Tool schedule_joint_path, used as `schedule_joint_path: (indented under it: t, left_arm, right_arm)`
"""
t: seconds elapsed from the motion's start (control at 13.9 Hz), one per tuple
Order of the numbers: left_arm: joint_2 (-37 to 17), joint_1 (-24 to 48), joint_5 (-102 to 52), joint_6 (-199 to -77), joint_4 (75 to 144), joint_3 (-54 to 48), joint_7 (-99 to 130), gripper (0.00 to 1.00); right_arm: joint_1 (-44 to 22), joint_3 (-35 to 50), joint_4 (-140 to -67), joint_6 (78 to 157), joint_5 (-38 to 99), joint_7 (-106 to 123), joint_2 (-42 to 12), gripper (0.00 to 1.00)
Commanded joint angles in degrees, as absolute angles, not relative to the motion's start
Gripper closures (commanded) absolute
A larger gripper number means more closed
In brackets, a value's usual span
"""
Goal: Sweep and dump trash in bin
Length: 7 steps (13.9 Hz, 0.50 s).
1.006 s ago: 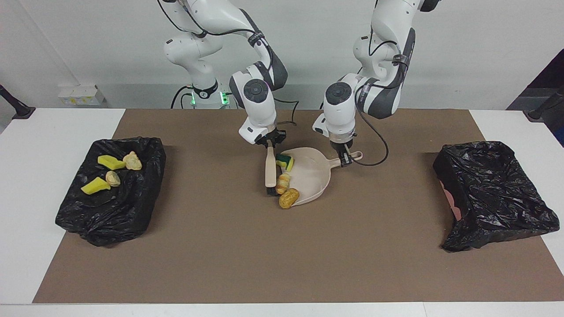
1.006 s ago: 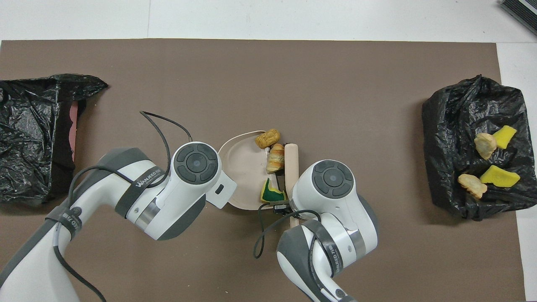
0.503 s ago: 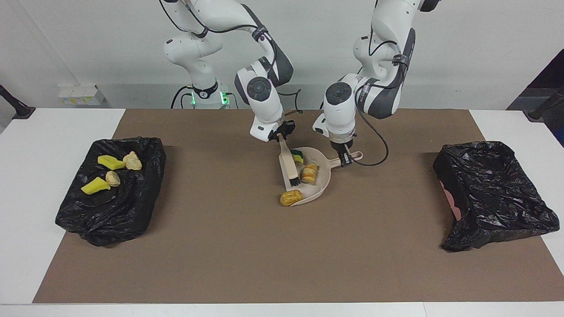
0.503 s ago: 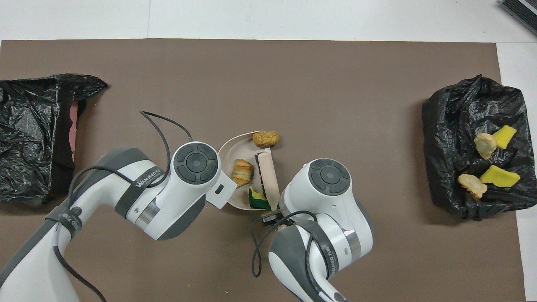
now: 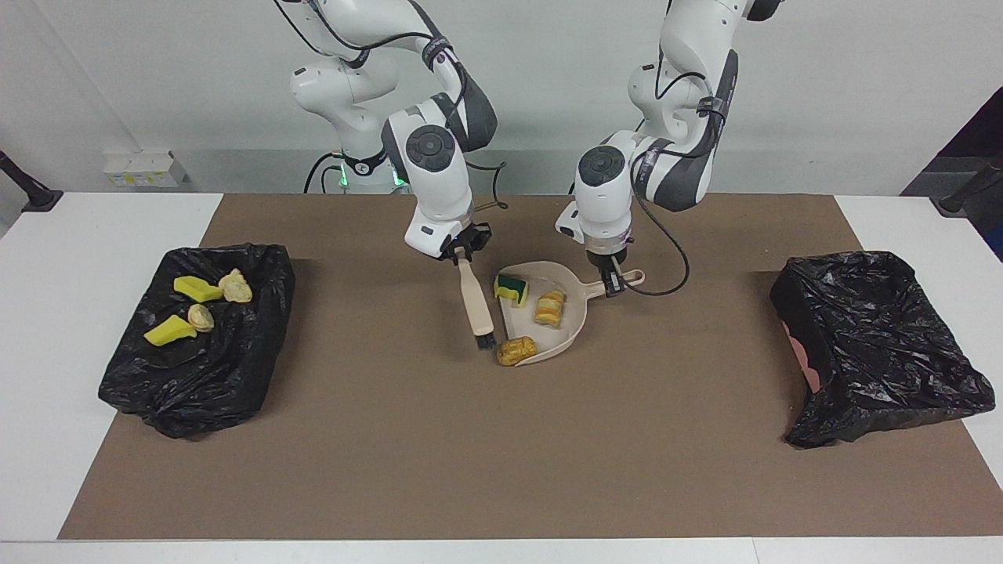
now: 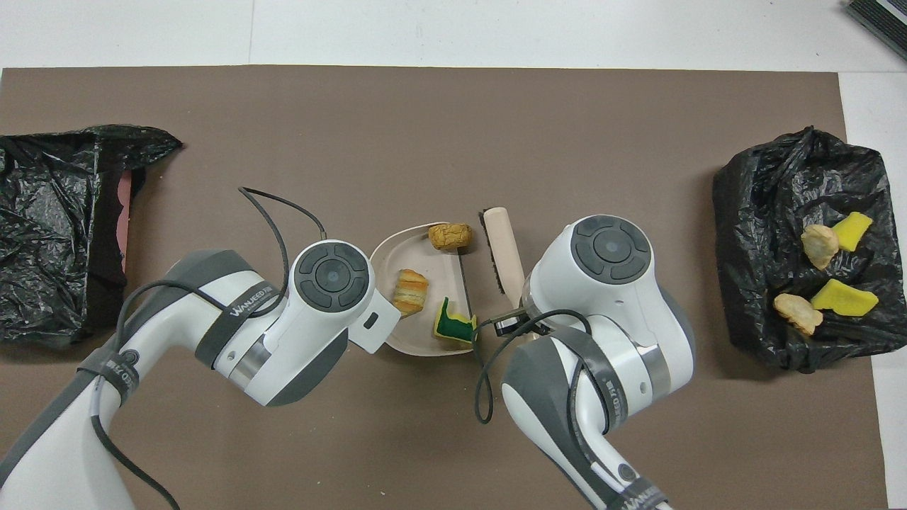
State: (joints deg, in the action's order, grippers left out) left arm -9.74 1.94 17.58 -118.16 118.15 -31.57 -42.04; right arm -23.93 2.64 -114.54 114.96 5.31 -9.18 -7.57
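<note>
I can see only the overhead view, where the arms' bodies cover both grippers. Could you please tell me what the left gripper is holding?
Observer: The left gripper is shut on the handle of the dustpan, which lies on the mat.
Operator: Thank you. And the right one?
Observer: The right gripper is shut on the top end of the brush, which hangs tilted with its bristles down.
Operator: Do the bristles touch the mat?
Observer: They are low, beside the golden-brown lump at the dustpan's lip. I cannot tell whether they touch.
</note>
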Motion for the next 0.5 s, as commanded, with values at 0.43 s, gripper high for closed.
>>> schedule_joint_path:
  t: [0.43]
  left_arm:
    - [-7.6, 1.9, 17.4, -119.1, 120.1, -31.3, -43.2, 1.0]
  right_arm:
    - [-26.7, 4.2, -108.4, 117.6, 1.4, -3.7, -17.0, 1.0]
